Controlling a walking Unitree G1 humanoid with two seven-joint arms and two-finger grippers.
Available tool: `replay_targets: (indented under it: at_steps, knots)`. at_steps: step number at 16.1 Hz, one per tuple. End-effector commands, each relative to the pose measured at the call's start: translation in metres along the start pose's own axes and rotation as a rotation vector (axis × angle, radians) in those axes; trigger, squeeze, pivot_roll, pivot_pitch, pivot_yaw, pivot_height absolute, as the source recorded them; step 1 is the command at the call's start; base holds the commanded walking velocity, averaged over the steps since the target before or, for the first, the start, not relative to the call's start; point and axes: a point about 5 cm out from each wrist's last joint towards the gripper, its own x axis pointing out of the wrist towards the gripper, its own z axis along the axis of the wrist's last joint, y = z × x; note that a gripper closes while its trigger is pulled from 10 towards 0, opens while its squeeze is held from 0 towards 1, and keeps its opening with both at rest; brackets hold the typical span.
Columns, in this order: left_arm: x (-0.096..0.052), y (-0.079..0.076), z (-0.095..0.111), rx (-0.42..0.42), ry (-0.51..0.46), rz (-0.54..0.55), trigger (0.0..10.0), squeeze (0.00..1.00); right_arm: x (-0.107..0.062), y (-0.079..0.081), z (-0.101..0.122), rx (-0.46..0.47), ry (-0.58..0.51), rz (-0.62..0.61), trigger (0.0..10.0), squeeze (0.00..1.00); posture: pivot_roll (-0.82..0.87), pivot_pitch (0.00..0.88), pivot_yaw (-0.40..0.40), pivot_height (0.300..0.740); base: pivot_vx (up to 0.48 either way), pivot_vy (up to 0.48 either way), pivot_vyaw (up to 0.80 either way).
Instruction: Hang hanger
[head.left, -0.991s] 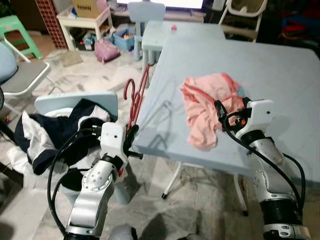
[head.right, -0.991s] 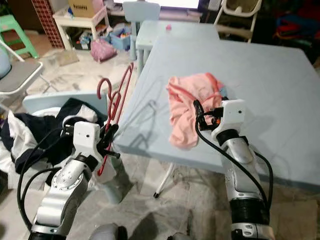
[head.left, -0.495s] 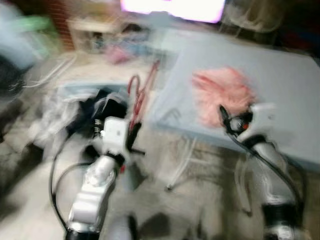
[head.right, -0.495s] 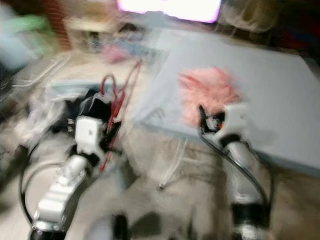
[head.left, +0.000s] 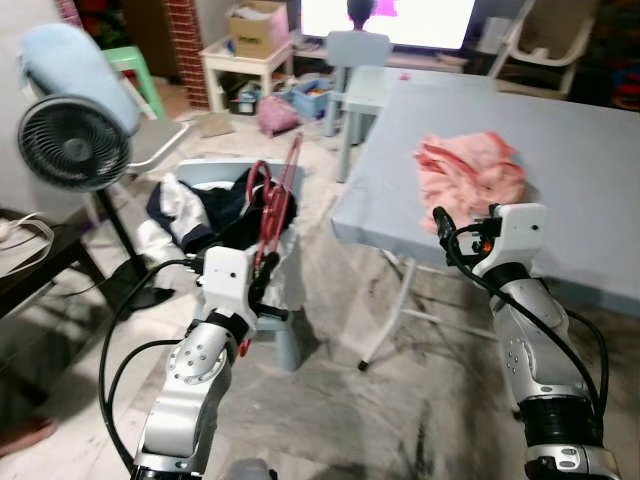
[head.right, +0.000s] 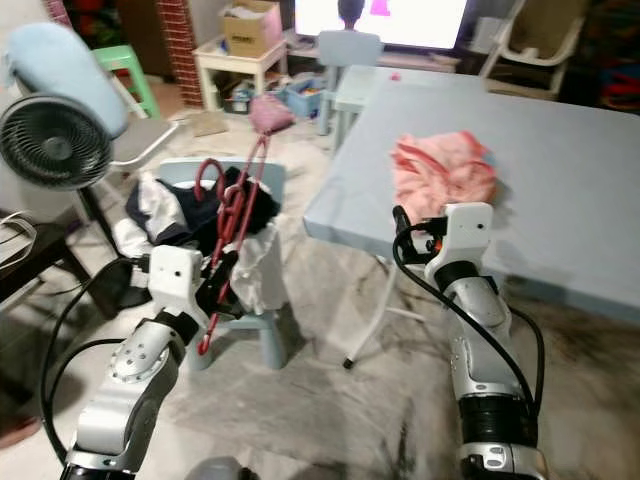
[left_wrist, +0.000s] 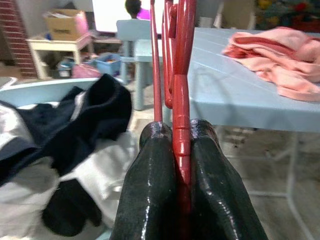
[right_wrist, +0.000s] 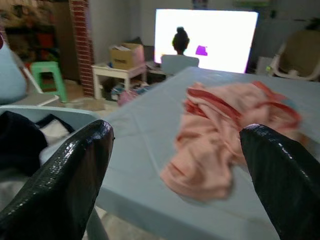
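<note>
The left gripper (left_wrist: 181, 150) holds the bundle of red plastic clothes hangers (head.left: 272, 205), its two black fingers (left_wrist: 150, 190) pinched tight on the lower bar. The hangers stand nearly upright, hooks at the top, in front of a pale blue child's chair (head.right: 262, 175) heaped with dark and white clothes (head.left: 195, 205). The right gripper (right_wrist: 180, 165) is raised near the edge of the light blue desk (head.left: 560, 150), its fingers (right_wrist: 65, 175) spread wide apart and holding nothing. A crumpled pink garment (head.left: 468, 168) lies on the desk just beyond it. A black electric fan (head.left: 72, 145) stands to the robot's left. A lit screen (right_wrist: 205, 37) glows beyond the desk.
</note>
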Motion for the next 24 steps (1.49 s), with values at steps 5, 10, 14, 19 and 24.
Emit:
replay_targets:
  at_steps: [5,10,14,19,24]
  knots:
    - [0.001,-0.002,0.003,-0.017,0.004,-0.029,10.0,0.00,0.006,0.003,0.001,-0.078,0.012,-0.008,10.0,0.00,0.01,0.000,-0.010,0.740,0.000,0.476,0.00]
    - [0.001,-0.005,0.002,-0.012,0.010,-0.046,10.0,0.00,0.008,0.005,-0.002,-0.038,0.050,-0.005,10.0,0.00,0.01,0.000,-0.011,0.740,0.000,0.476,0.00]
    - [0.000,-0.007,0.001,-0.009,0.018,-0.064,10.0,0.00,0.007,0.003,0.001,-0.003,0.028,-0.006,10.0,0.00,0.01,0.000,-0.010,0.740,0.000,0.476,0.00]
    - [0.000,-0.007,0.000,0.017,0.022,-0.098,10.0,0.00,0.009,0.003,0.002,-0.041,0.024,0.021,10.0,0.00,0.01,0.000,-0.015,0.740,0.000,0.286,0.00]
    - [-0.024,0.002,-0.045,0.263,0.379,-0.553,10.0,0.00,0.011,-0.015,0.015,-0.431,0.085,0.410,10.0,0.00,-0.01,0.000,-0.011,0.740,0.000,0.000,0.00]
